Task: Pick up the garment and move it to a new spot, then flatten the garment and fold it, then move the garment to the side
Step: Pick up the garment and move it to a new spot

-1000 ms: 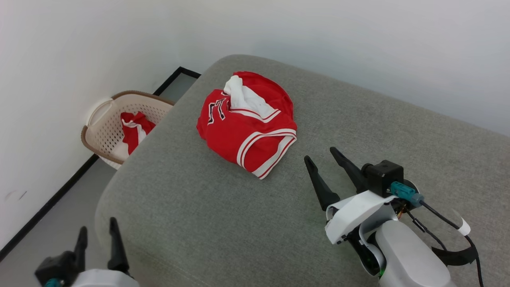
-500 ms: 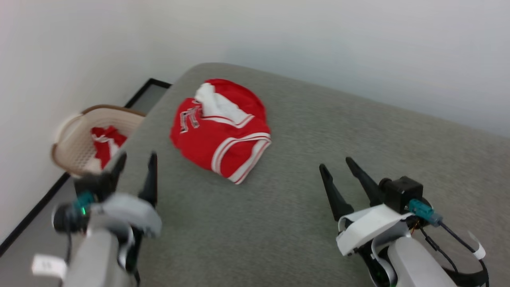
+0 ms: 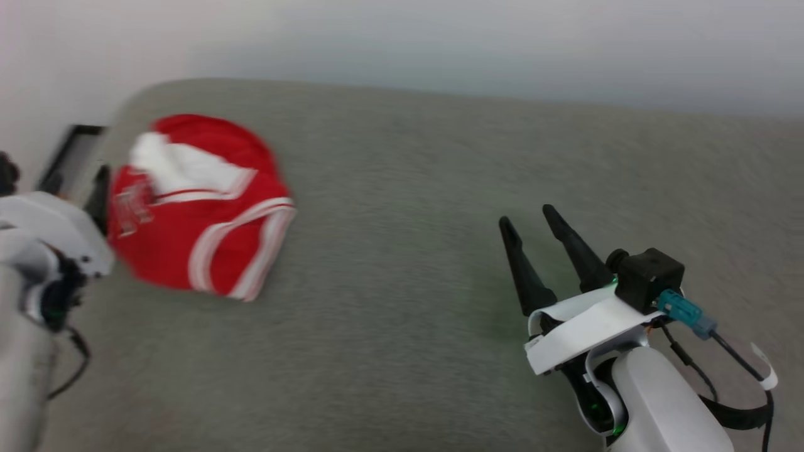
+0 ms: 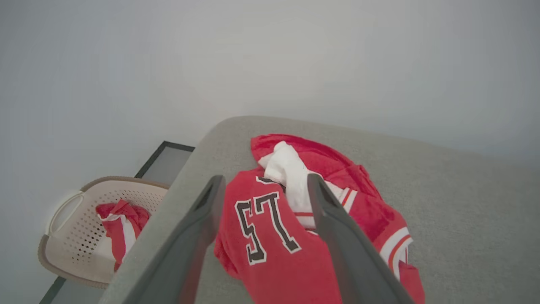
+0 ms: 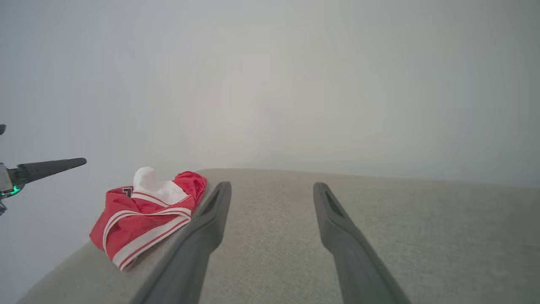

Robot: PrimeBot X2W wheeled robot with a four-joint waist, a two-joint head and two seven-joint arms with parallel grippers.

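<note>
The garment [image 3: 195, 207], a red jersey with a white sleeve, striped trim and black "57" lettering, lies crumpled near the far left corner of a grey cushion [image 3: 408, 295]. In the left wrist view my left gripper [image 4: 265, 180] hangs open above the garment [image 4: 295, 270], its fingers framing the lettering with nothing between them. One of its dark fingers [image 3: 97, 191] shows at the garment's left edge in the head view. My right gripper [image 3: 527, 216] stands open over bare cushion well to the right. In the right wrist view the right gripper [image 5: 272, 185] is empty and the garment [image 5: 143, 215] lies to its left.
A beige perforated basket [image 4: 126, 182] stands on the floor left of the cushion and holds another red and white cloth [image 4: 120, 223]. A pale wall runs behind the cushion. The cushion's rounded left edge drops to the floor close to the garment.
The head camera has swung, so the garment now sits at the picture's left. My left gripper has risen from the lower left to the garment's left side. The right gripper has moved farther right from the garment, open.
</note>
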